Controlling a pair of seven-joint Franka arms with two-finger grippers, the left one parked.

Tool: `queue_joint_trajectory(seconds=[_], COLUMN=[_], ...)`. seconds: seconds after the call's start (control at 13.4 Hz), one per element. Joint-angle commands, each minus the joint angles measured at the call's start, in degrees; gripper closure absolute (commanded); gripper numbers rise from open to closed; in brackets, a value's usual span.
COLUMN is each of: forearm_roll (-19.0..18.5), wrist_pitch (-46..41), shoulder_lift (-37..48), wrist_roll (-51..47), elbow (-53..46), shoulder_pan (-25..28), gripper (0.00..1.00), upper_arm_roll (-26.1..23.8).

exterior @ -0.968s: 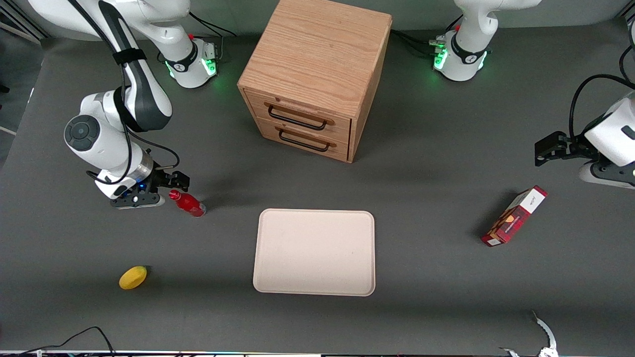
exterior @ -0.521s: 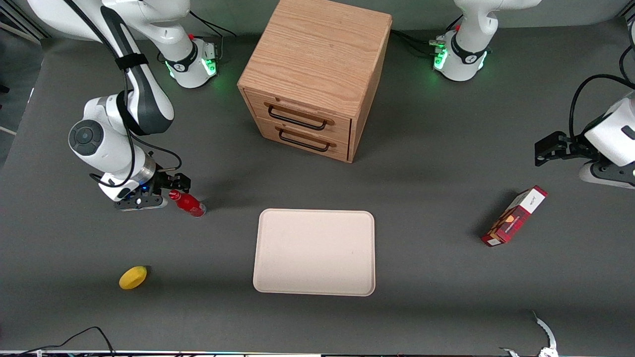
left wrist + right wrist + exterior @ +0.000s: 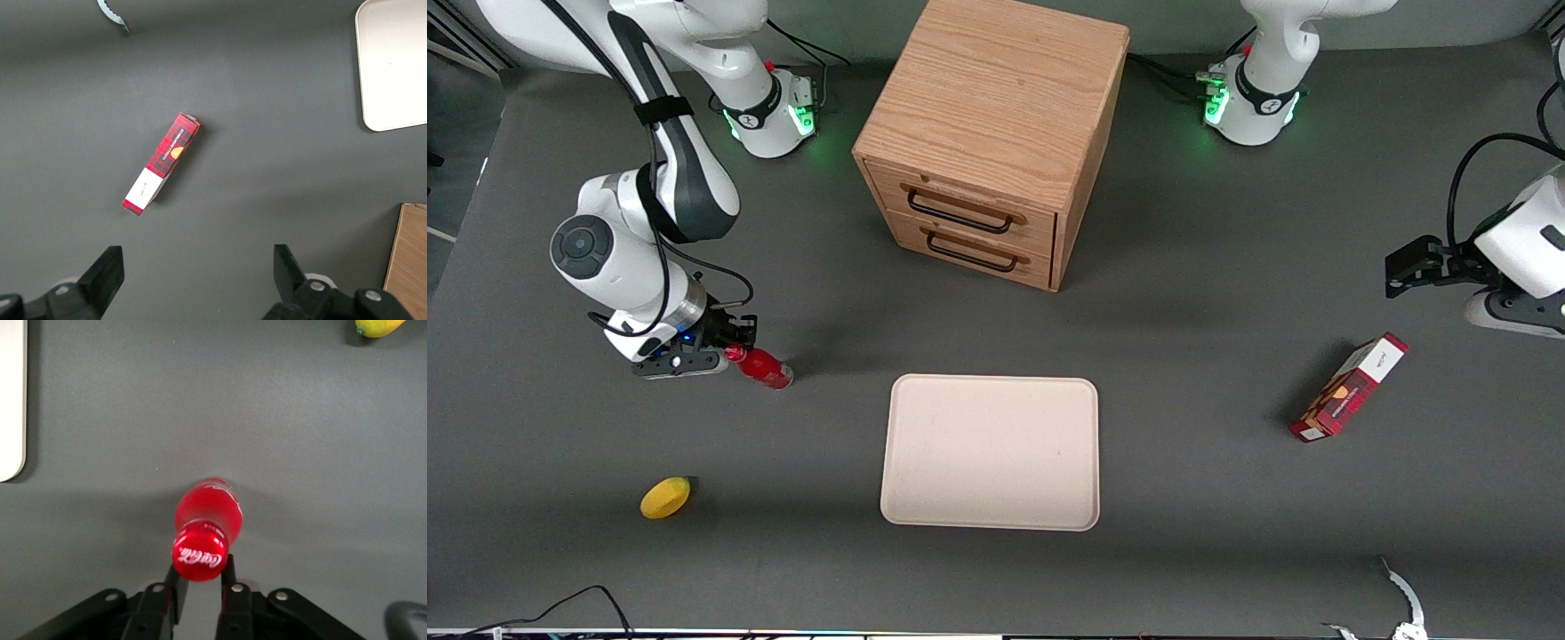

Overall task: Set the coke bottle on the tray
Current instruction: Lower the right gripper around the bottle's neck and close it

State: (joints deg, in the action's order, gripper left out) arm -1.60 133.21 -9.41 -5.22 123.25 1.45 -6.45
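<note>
From my front camera, the right arm's black two-finger gripper (image 3: 734, 342) sits at the red cap of the small bright red coke bottle (image 3: 762, 367), which stands on the dark grey table (image 3: 1209, 498) apart from the large cream-beige rectangular tray (image 3: 991, 452). I also see an oak two-drawer cabinet (image 3: 989, 133), a yellow lemon (image 3: 665, 497) and a red rectangular box (image 3: 1348, 388).

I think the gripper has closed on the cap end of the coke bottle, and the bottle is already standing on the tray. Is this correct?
Not quite. The gripper is shut on the coke bottle at its cap end, but the bottle is not on the tray. The front view shows it on the table, apart from the tray, toward the working arm's end.
</note>
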Motion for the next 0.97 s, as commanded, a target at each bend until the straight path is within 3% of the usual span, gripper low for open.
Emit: queue_joint_trajectory(seconds=[0.0,0.52,0.6,0.67,0.89], forearm_roll=[-0.78,-0.78,-0.78,-0.78,-0.78], wrist_pitch=[0.21,0.03,-0.23,-0.23,-0.32], shoulder_lift=[-0.60,-0.52,-0.60,-0.52,-0.25], wrist_roll=[0.92,0.39,0.74,0.39,0.21], elbow=[-1.08,-1.08,-1.08,-1.08,-1.08], shoulder_pan=[-0.04,0.05,0.05,0.14,0.14], gripper=[1.00,1.00,0.32,0.02,0.00], upper_arm_roll=[-0.23,-0.23,-0.23,-0.23,-0.23])
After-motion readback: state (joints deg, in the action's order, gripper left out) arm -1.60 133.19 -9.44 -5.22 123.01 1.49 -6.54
